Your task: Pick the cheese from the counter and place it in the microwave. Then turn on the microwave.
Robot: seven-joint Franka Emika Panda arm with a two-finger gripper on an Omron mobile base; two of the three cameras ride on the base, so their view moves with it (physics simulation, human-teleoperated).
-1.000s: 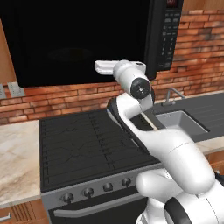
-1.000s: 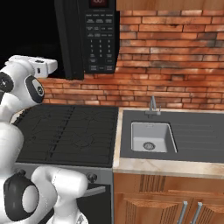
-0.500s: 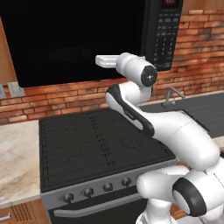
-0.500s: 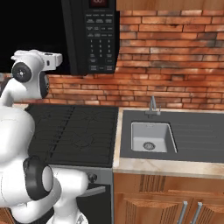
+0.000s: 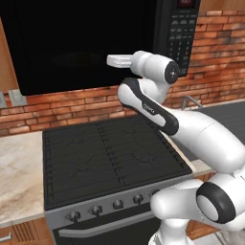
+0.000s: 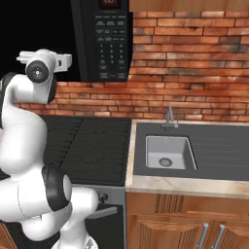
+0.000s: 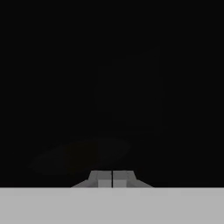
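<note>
The white robot arm (image 5: pixel 158 107) reached up toward the black microwave (image 5: pixel 81 43), its button panel (image 6: pixel 111 41) at three o'clock of the dark door. The gripper (image 7: pixel 112 178) had its jaws pressed together, holding nothing. The cheese's whereabouts could not be told.

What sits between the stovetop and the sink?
In the right base view, a narrow strip of beige counter separates the black stovetop from the dark sink surround; nothing stands on that strip.
</note>
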